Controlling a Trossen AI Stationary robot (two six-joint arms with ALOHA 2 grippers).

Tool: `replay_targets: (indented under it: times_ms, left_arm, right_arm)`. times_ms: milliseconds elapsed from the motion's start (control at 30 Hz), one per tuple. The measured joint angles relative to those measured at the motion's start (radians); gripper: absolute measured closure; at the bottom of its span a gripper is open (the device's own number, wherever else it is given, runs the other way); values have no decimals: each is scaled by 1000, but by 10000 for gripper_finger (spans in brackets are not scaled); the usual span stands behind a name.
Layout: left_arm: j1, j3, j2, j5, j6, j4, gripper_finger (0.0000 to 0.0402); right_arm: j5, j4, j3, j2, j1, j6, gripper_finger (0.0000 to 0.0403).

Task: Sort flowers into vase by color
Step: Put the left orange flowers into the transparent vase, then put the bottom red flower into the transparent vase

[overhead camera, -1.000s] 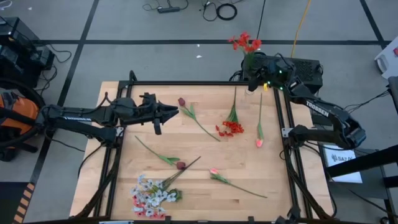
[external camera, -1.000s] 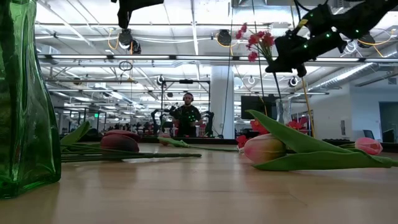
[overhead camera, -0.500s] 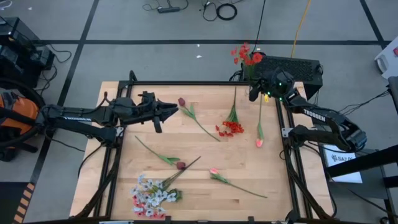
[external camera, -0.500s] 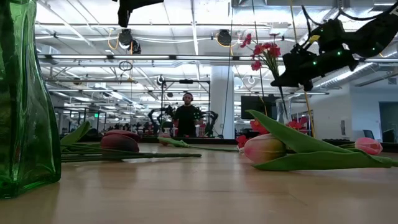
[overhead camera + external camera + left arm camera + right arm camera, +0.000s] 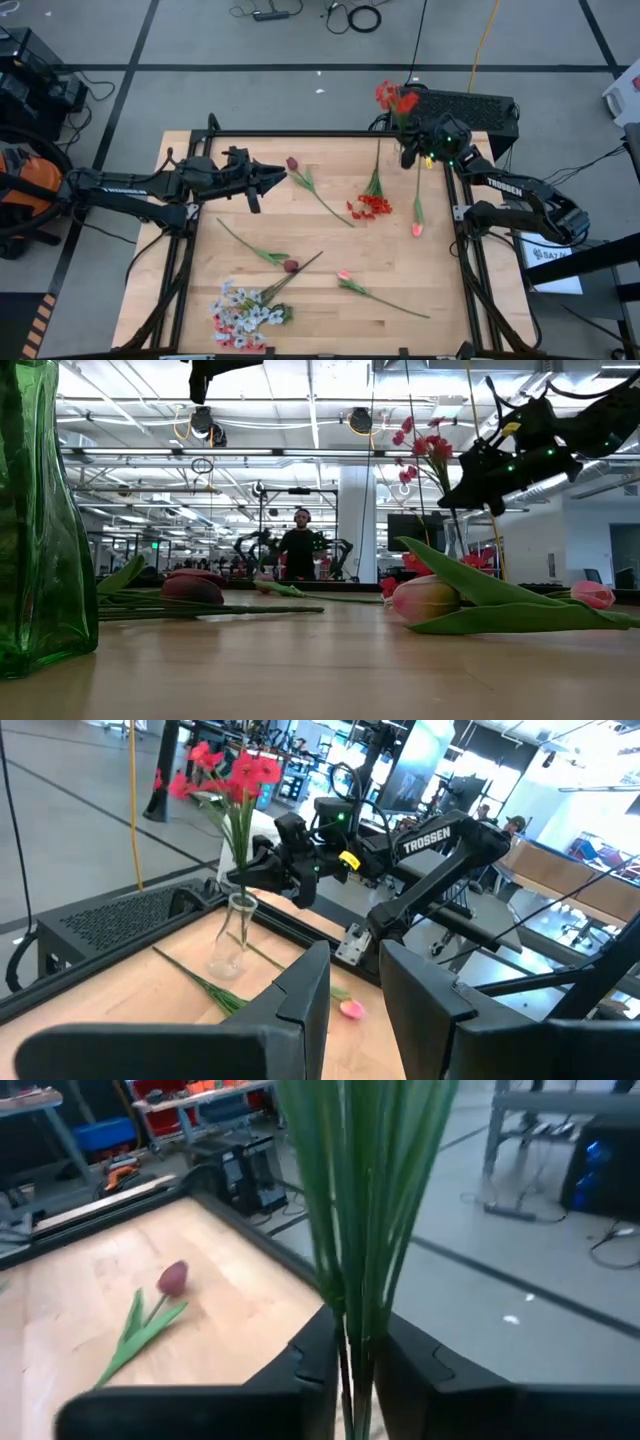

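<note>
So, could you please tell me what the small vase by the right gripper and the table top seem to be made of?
The small vase looks like clear glass: the stems of the red flowers show through its wall, and it has a faint shine. The table top appears to be light wood with a smooth matte finish, going by its pale plank lines, though it could be laminate.

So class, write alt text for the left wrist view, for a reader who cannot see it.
The right gripper holds the stems of red flowers standing in a small clear vase at the wooden table's corner. A pink bud lies on the table nearby, and the left gripper's open fingers fill the foreground.
</note>
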Motion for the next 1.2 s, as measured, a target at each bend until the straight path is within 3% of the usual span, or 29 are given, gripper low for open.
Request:
replay_targets:
  times_ms: [233, 600, 833, 1200]
  left_arm:
    - [0, 0, 0, 0, 0, 0, 304]
    - [0, 0, 0, 0, 1, -12, 304]
    - [0, 1, 0, 2, 1, -14, 304]
    - [0, 1, 0, 5, 9, -86, 304]
  right_arm:
    - [-30, -103, 0, -39, 1, -8, 297]
    - [-28, -267, 0, -221, 1, -33, 237]
    - [-28, -422, 0, -331, 1, 27, 226]
    - [-52, -559, 19, -500, 28, 91, 242]
